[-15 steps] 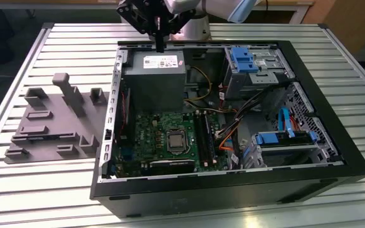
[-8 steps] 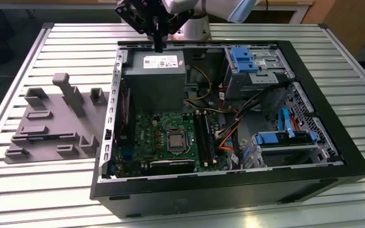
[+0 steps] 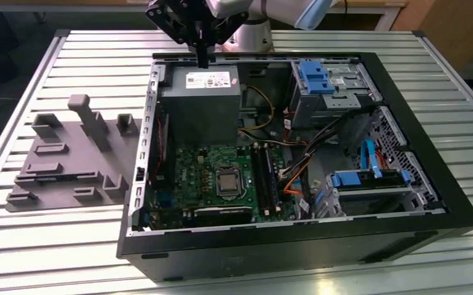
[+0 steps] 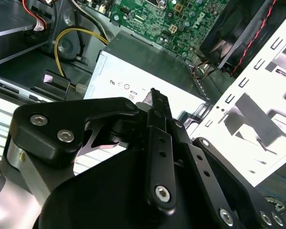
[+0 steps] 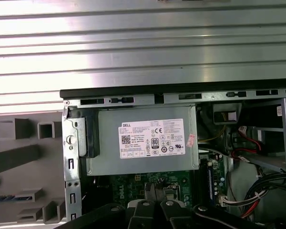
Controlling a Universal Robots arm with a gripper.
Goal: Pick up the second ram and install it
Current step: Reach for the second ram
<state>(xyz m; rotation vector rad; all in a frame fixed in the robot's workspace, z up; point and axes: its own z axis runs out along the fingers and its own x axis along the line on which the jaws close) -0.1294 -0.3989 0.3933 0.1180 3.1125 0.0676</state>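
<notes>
At the exterior view's left, the grey holder [image 3: 64, 160] sits on the ribbed metal table [image 3: 56, 246]. In the first wrist view a thin strip with blue spots stands in one of its slots. I think that is the ram [image 5: 12, 197], not yet picked up. The pincer [image 3: 202, 60] hangs over the power box [image 3: 199, 101], pinched narrow with nothing in it. Picking up would need a wider pincer and a straight grip. The open case [image 3: 302, 252] comes next. Wooden furniture [image 3: 457, 24] stands behind.
</notes>
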